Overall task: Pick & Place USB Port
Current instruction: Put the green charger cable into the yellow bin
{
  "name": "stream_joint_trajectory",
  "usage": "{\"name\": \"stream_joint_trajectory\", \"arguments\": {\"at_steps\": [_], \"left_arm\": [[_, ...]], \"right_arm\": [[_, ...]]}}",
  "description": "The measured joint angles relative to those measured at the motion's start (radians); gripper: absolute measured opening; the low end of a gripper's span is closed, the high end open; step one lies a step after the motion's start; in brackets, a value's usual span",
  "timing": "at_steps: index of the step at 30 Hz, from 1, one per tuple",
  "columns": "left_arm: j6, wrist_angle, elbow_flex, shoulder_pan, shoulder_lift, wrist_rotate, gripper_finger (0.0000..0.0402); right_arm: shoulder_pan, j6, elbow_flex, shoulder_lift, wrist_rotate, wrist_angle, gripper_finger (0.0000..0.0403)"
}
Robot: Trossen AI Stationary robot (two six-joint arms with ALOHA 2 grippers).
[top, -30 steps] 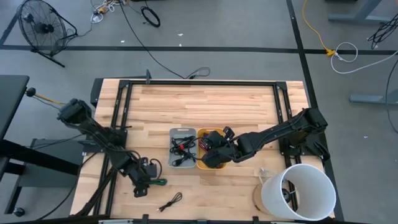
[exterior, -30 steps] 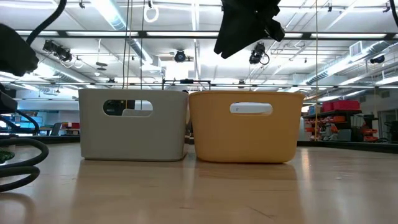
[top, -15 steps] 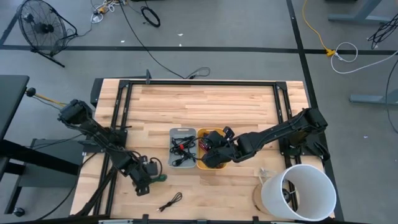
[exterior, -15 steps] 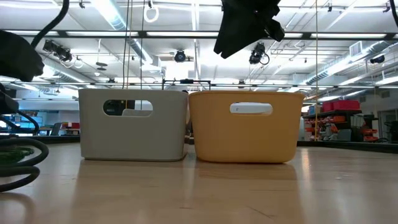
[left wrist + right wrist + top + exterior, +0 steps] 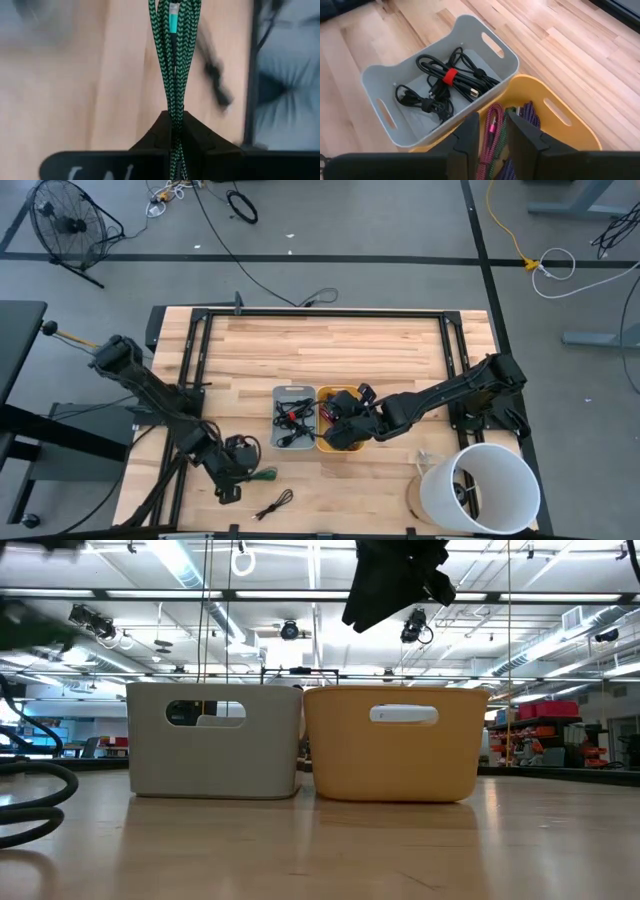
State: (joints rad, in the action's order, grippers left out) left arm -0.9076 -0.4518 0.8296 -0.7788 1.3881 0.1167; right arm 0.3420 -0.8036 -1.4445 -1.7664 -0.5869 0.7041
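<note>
Left gripper (image 5: 243,470) low at table's (image 5: 330,340) front-left, green cable (image 5: 262,474) at its tip. Black cable (image 5: 273,504) lies just nearer front edge. Right gripper (image 5: 340,430) over yellow bin (image 5: 340,394); grey bin (image 5: 294,392) touching beside. White bucket (image 5: 480,490) front-right.

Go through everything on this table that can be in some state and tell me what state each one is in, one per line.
Left gripper: shut on the green braided cable, near the table's front left.
Right gripper: fingers apart, holding nothing, above the yellow bin.
Yellow bin: upright, holds coloured braided cables.
Grey bin: upright, holds black cables, one bundle in a red tie.
Black cable: loose on the table's front edge.
</note>
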Motion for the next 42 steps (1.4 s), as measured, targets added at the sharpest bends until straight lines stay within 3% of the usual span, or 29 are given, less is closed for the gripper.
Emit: {"name": "stream_joint_trajectory", "arguments": {"at_steps": [7,11,16,20,27,35,42], "left_arm": [[0.176,-0.237,0.268,0.0,-0.075,0.325,0.0018],[0.361,-0.2,0.373,0.001,-0.125,0.488,0.0018],[0.667,0.004,0.4,0.007,-0.198,0.652,0.0018],[0.758,0.088,0.365,0.055,-0.249,0.62,0.0018],[0.734,0.168,0.208,0.166,-0.327,0.558,0.0018],[0.789,0.609,-0.075,0.315,-0.375,0.354,0.0017],[0.709,0.88,-0.284,0.435,-0.365,0.222,0.0017]], "right_arm": [[0.0,0.005,0.0,0.0,0.002,-0.045,0.0096],[0.0,0.007,0.0,0.0,0.026,-0.055,0.0096],[0.0,0.047,0.0,0.0,0.034,-0.08,0.0096],[0.0,0.082,0.0,0.0,0.037,-0.113,0.0096],[0.0,0.168,0.0,0.0,0.049,-0.22,0.0096],[0.0,0.29,0.0,0.0,0.147,-0.343,0.0096],[-0.002,0.341,0.0,0.0,0.16,-0.38,0.0096]]}}
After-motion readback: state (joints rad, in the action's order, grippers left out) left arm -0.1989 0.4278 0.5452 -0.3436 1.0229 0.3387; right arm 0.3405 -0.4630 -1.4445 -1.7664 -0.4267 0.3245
